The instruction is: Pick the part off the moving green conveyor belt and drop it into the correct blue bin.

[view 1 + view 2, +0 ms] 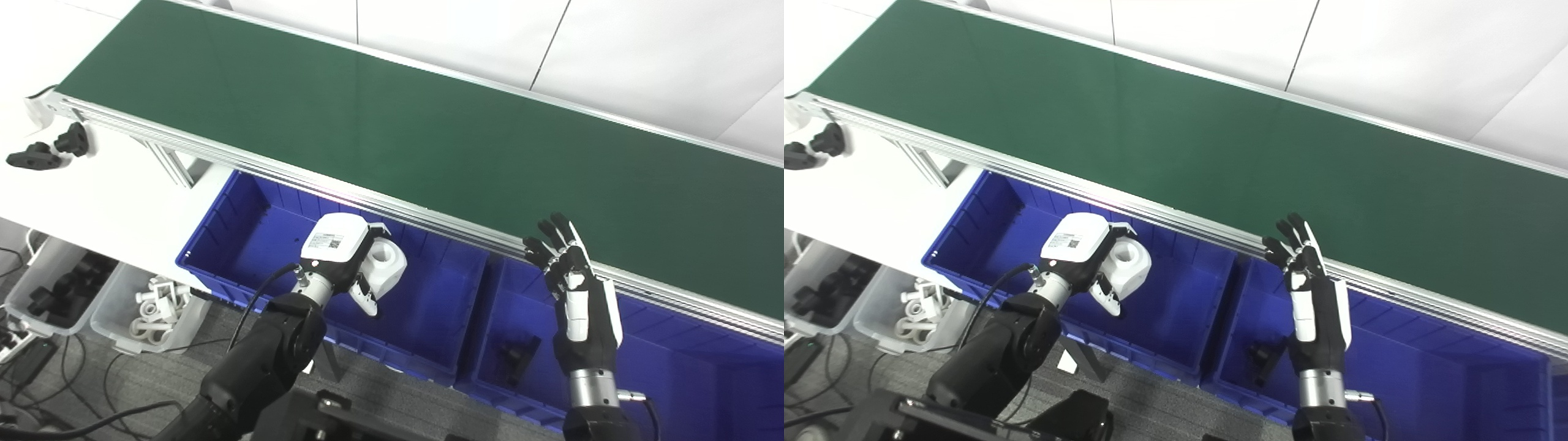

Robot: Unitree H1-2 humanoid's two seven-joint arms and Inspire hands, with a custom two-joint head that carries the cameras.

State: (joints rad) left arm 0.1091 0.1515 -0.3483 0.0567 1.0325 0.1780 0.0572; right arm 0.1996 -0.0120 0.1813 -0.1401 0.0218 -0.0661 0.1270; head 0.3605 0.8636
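Note:
The green conveyor belt [392, 122] runs across the view and carries no part. My left hand [343, 251] is shut on a white part [386, 263] with a round hole and holds it above the left blue bin [245, 233]. My right hand [572, 275] is open and empty, fingers spread, upright over the right blue bin [674, 367], just below the belt's near rail. A black part [514, 358] lies in the right bin.
The belt's aluminium rail [429, 217] runs just above both bins. Two clear tubs stand at the lower left, one with black parts [58, 291] and one with white parts [156, 306]. A black clamp [46, 150] sits on the white table at the left. Cables lie on the floor.

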